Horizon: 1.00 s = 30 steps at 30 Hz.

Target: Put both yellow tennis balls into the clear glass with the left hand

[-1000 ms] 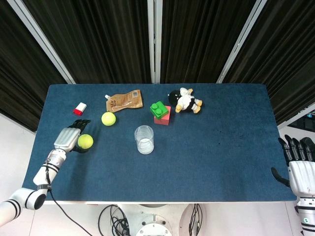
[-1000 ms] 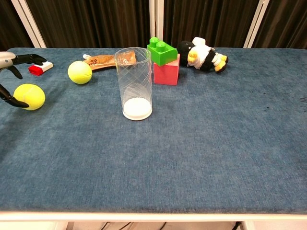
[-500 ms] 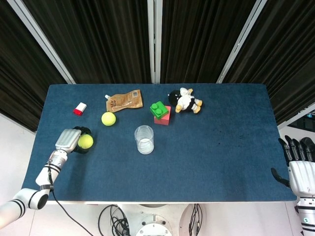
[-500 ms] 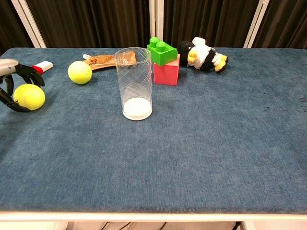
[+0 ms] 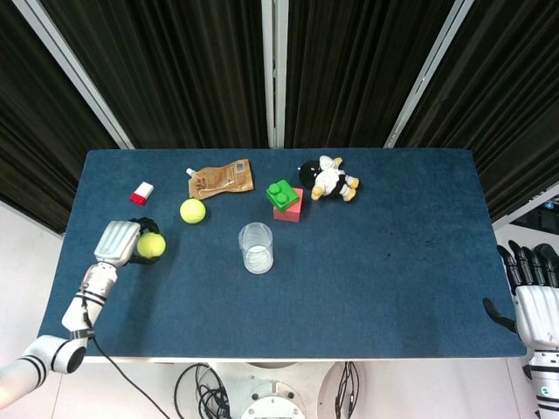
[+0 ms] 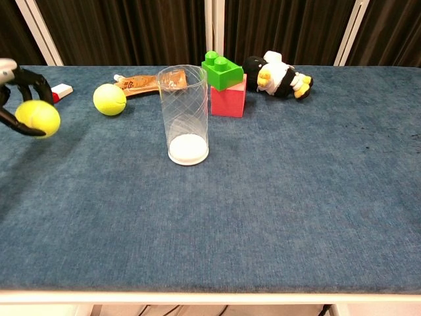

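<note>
Gripped one tennis ball [image 6: 37, 118] in the left hand [image 5: 122, 242], lifted above the table's [image 5: 393, 262] left edge. Left second tennis ball [image 5: 193, 210] resting toward the back-left corner, clear glass [image 6: 186, 113] upright mid-table. Kept right hand [image 5: 534, 297] off the right edge, fingers straight, holding nothing.

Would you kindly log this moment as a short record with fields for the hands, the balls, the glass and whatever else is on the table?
left hand: grips a tennis ball, lifted off the table
held ball: yellow, in the left hand's fingers
second ball: on the table, left of the glass, untouched
glass: upright, holds no ball
right hand: off the table's right edge, fingers apart, holding nothing
other items: brown pouch, red-and-white block, green brick on a pink block, plush toy
</note>
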Each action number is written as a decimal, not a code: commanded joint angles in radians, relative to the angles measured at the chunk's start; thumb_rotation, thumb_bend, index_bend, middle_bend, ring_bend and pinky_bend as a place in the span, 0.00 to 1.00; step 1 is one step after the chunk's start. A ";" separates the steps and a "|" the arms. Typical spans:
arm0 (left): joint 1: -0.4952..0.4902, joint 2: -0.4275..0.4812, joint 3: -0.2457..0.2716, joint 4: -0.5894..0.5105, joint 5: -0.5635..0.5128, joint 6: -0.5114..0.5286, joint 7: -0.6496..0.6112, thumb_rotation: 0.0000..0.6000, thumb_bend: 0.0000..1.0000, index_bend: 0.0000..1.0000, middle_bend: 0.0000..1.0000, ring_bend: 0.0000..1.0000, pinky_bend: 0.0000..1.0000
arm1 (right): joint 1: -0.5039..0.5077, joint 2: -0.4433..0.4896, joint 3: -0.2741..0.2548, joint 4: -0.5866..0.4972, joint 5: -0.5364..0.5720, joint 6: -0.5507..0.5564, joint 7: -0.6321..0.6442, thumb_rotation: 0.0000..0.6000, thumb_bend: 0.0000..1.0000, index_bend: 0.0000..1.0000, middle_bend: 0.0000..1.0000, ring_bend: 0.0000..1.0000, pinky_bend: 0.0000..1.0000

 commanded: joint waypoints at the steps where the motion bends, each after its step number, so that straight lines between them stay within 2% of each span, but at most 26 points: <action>1: 0.005 0.108 -0.053 -0.169 0.002 0.081 0.049 1.00 0.16 0.56 0.54 0.52 0.80 | -0.001 0.004 0.002 -0.005 -0.006 0.008 0.001 1.00 0.20 0.00 0.00 0.00 0.00; 7: 0.010 0.278 -0.104 -0.462 -0.008 0.115 0.097 1.00 0.16 0.57 0.55 0.52 0.80 | -0.001 0.006 0.004 -0.009 -0.001 0.005 0.002 1.00 0.20 0.00 0.00 0.00 0.00; 13: -0.027 0.332 -0.130 -0.625 0.001 0.104 0.185 1.00 0.16 0.58 0.55 0.53 0.80 | 0.005 -0.001 0.003 -0.018 -0.026 0.012 -0.001 1.00 0.20 0.00 0.00 0.00 0.00; 22: -0.133 0.274 -0.158 -0.682 -0.079 -0.001 0.299 1.00 0.16 0.58 0.56 0.52 0.80 | 0.005 -0.003 -0.004 -0.021 -0.040 0.013 -0.004 1.00 0.20 0.00 0.00 0.00 0.00; 30: -0.207 0.193 -0.169 -0.676 -0.120 -0.029 0.393 1.00 0.16 0.58 0.56 0.52 0.79 | 0.009 -0.006 -0.003 -0.017 -0.037 0.007 -0.002 1.00 0.20 0.00 0.00 0.00 0.00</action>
